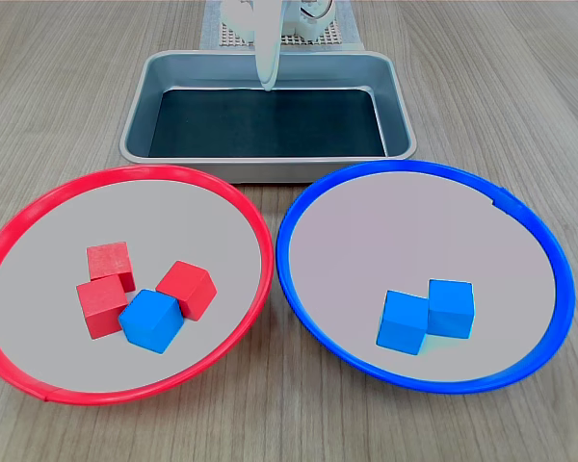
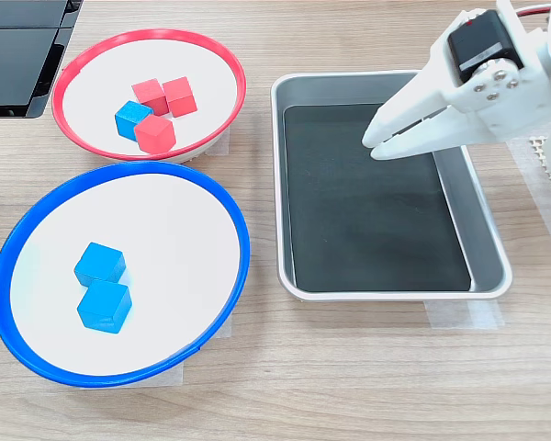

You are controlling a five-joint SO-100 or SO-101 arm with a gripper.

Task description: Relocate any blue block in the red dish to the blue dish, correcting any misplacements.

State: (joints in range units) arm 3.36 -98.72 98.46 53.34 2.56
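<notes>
I am a white arm, and my gripper (image 2: 375,145) hangs over the metal tray (image 2: 285,184). My two jaws sit close together at the tips, nearly shut, and there is nothing between them. In the first exterior view I only show as a thin white shape (image 1: 268,53) at the top, above the tray (image 1: 140,115).

The blue block (image 1: 151,321) that is in the wrong place lies in the red dish (image 1: 39,207). It sits with three red blocks (image 1: 111,263), and it touches two of them. In the second exterior view the same blue block (image 2: 130,119) is tucked beside the red blocks (image 2: 155,133), and the red dish (image 2: 73,64) is at the top, on the second exterior view's left.

The blue dish (image 1: 539,231) is just beside the red one, on the first exterior view's right. Two more blue blocks (image 1: 428,315) rest inside it, pressed side by side. In the second exterior view the blue dish (image 2: 14,248) is the near one, and its two blue blocks (image 2: 102,287) touch each other.

I am well apart from both dishes. All of it stands on a wooden table (image 2: 349,367).
</notes>
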